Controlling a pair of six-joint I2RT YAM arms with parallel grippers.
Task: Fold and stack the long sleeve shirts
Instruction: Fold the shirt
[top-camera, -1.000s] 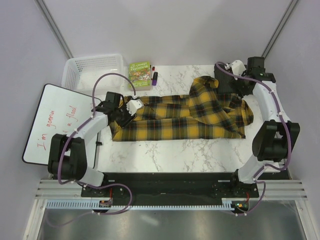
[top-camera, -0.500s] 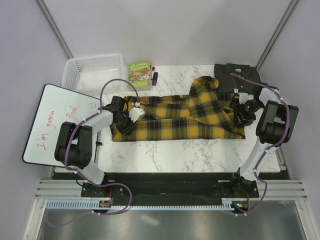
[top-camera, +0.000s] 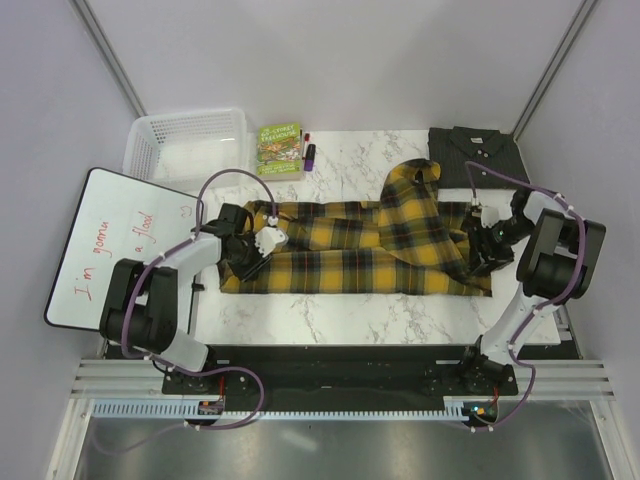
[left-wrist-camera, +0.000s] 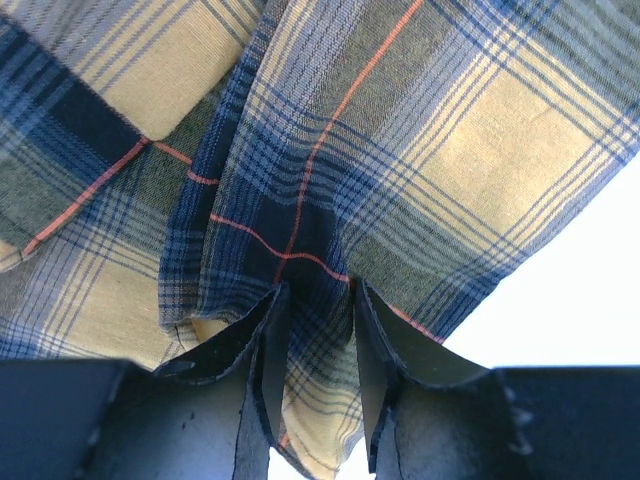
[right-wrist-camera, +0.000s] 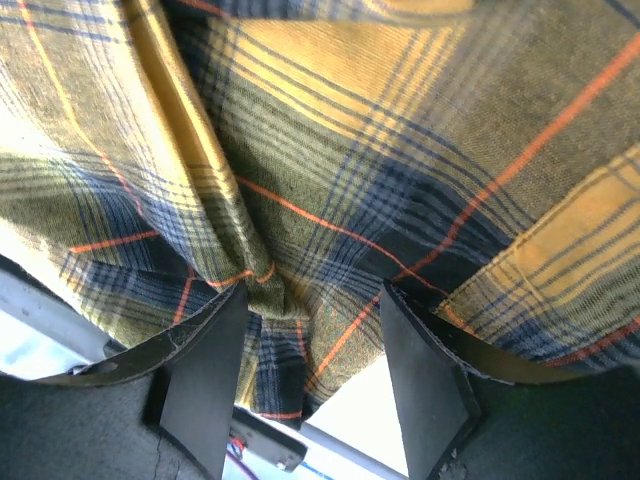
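Observation:
The yellow-and-black plaid shirt lies stretched out left to right across the marble table, with its collar end folded up toward the back. The dark charcoal shirt lies folded at the back right corner. My left gripper is at the plaid shirt's left end; in the left wrist view the left gripper has its jaws pinched on a fold of plaid cloth. My right gripper is at the right end; in the right wrist view the right gripper has its jaws open over bunched plaid cloth.
A white basket stands at the back left, with a green book and markers beside it. A whiteboard with red writing lies off the table's left edge. The right arm's elbow stands near the right edge.
The right arm came from the dark shirt down to the plaid shirt's right end. The left gripper closed on the cloth, and the shirt is drawn straighter and nearer to the front.

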